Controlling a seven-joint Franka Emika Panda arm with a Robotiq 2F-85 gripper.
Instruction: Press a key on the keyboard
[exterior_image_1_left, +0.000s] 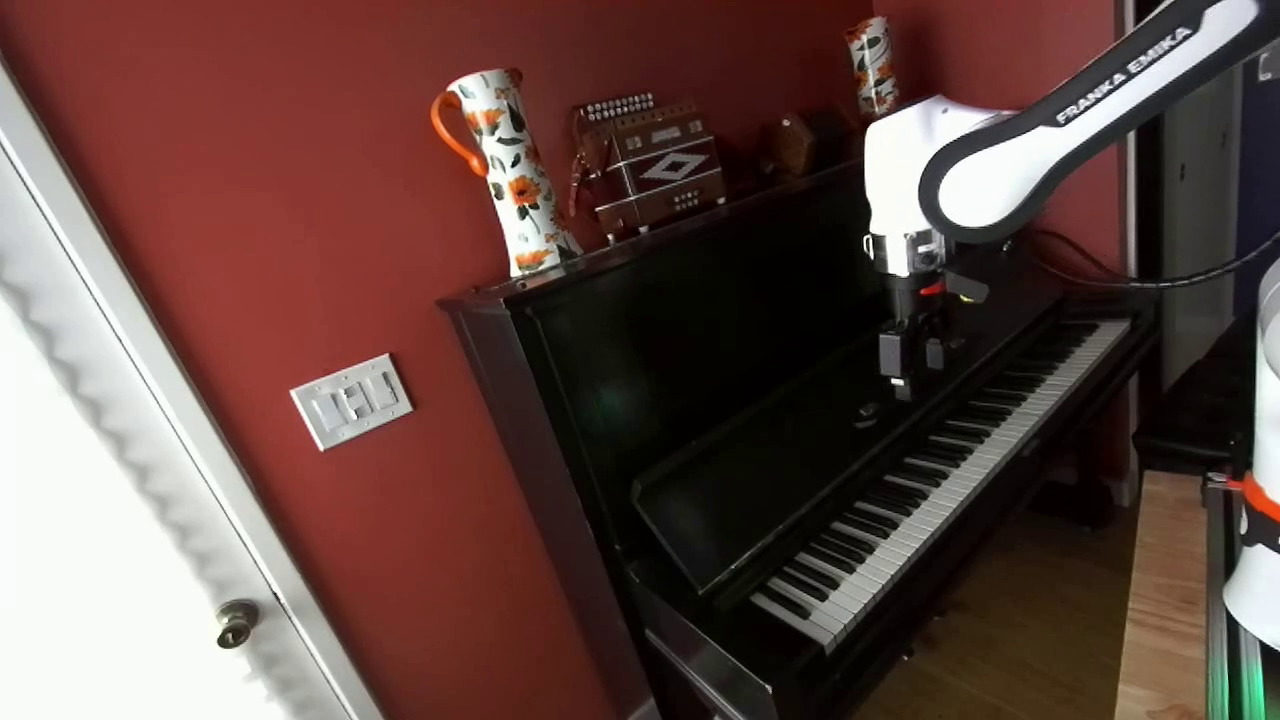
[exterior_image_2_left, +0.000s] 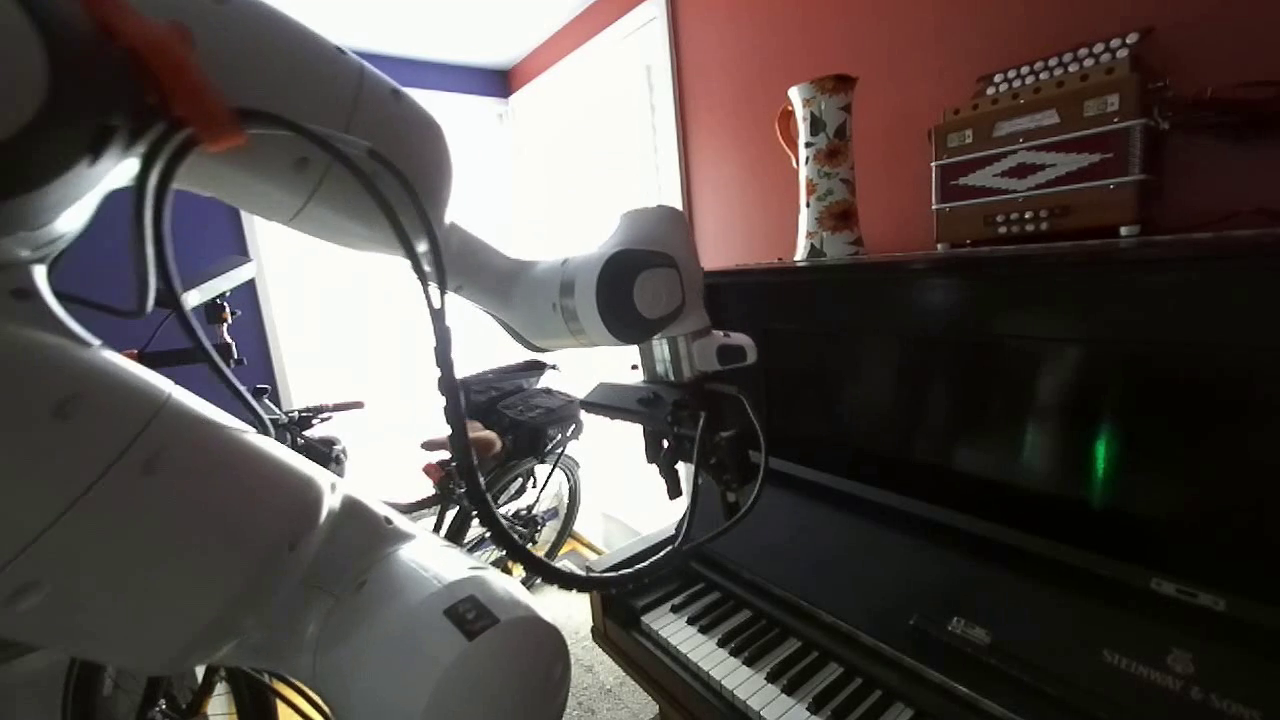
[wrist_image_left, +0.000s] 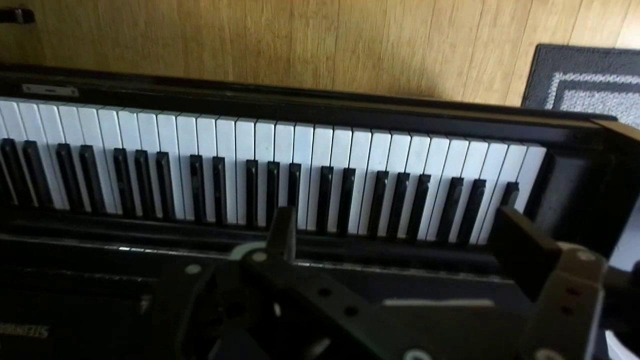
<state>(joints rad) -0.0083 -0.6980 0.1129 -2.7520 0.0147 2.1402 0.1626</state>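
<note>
In an exterior view: glossy black upright piano, against a dark red wall; on its front, the keyboard, a long row of narrow white and shorter black keys. Black-trimmed white robot arm, ending in a black two-fingered gripper, which hangs higher than the keys, apart from them. On the piano's top: tall white ceramic jug with orange flowers and handle; brown wooden button accordion with a white diamond. Beside the arm, white floral vessel. On the wall, white rectangular switch plate.

In an exterior view: keyboard, partly shown, lower than the gripper; pale STEINWAY & SONS lettering on the black fallboard; black cable looping below the gripper; behind, bicycle with black bags.

In the wrist view: keyboard beyond the gripper's fingers, which stand spread well apart; pale brown plank floor; dark grey rug with pale border.
</note>
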